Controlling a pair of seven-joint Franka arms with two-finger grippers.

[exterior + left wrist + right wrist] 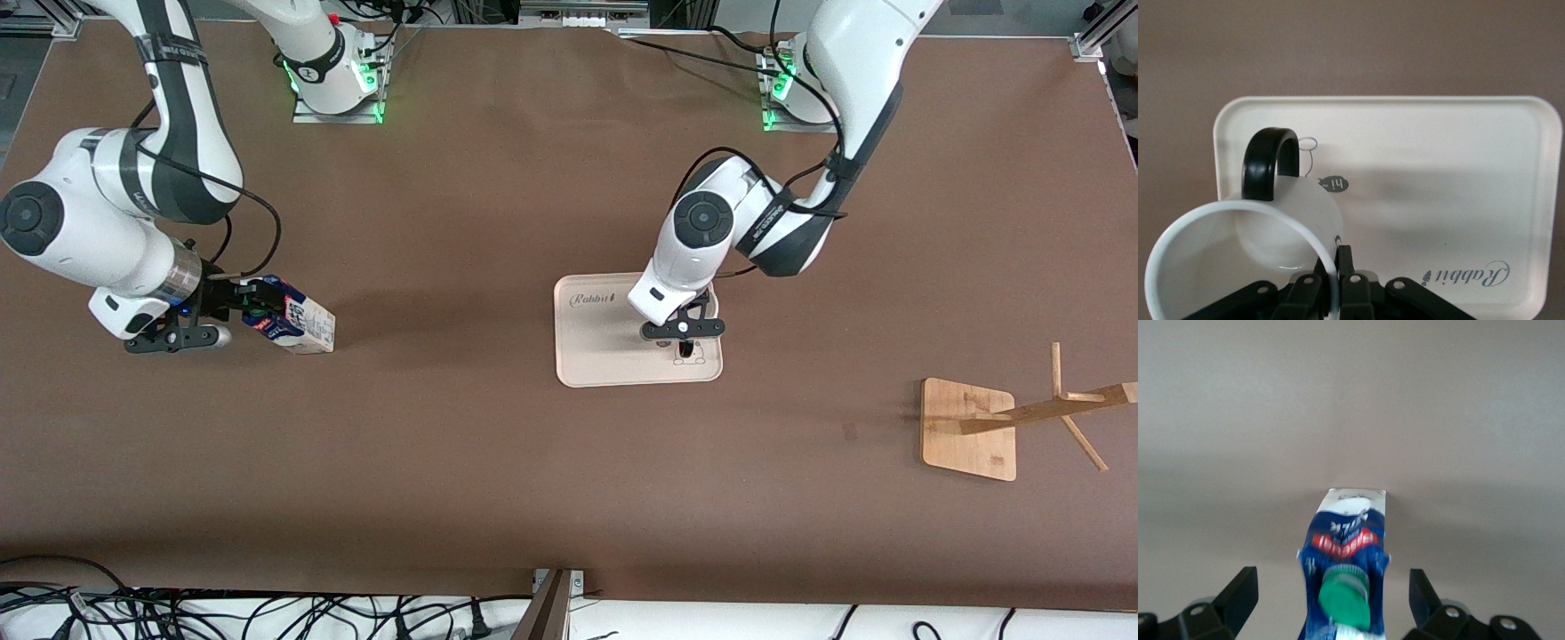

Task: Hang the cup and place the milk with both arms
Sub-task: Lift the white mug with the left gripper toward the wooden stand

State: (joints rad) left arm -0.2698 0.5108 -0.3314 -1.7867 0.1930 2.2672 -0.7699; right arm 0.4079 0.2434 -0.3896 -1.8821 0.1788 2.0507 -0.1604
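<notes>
The cup [1218, 267] is white with a black handle [1268, 163] and sits over the cream tray [1438, 167]. My left gripper [1336, 267] is shut on the cup's rim wall, one finger inside and one outside. In the front view that gripper [683, 338] hides nearly all of the cup [686, 354] above the tray [605, 356]. The milk [298, 320] stands upright on the table at the right arm's end, green cap [1346, 597] toward my right gripper [247, 311]. That gripper [1333, 593] is open, with a finger on either side of the carton top [1350, 533], not touching it.
A wooden cup rack [969, 427] with slanted pegs stands on its square base near the left arm's end of the table, nearer the front camera than the tray. Brown table surface lies between tray and rack. Cables run along the table's front edge.
</notes>
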